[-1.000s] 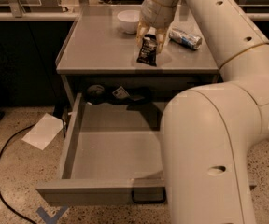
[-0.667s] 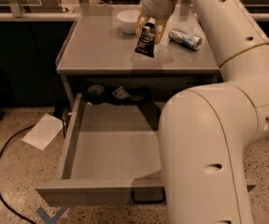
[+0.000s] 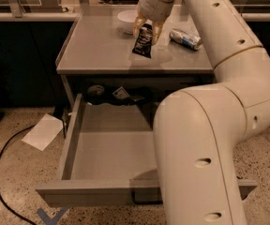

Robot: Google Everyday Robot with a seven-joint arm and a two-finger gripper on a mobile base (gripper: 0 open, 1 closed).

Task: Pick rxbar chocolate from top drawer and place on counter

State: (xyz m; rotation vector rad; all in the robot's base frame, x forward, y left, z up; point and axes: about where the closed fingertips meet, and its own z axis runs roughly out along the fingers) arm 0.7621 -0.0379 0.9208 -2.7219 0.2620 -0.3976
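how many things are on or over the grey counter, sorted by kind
snack bars: 1, the black glossy-wrapped rxbar chocolate, held by the gripper over the flat grey metal counter
bowls: 1, the round white bowl
cans: 1, the silver-blue can, lying on its side
total: 3

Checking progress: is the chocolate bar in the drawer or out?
Out: the gripper holds the rxbar chocolate over the counter; top drawer open.
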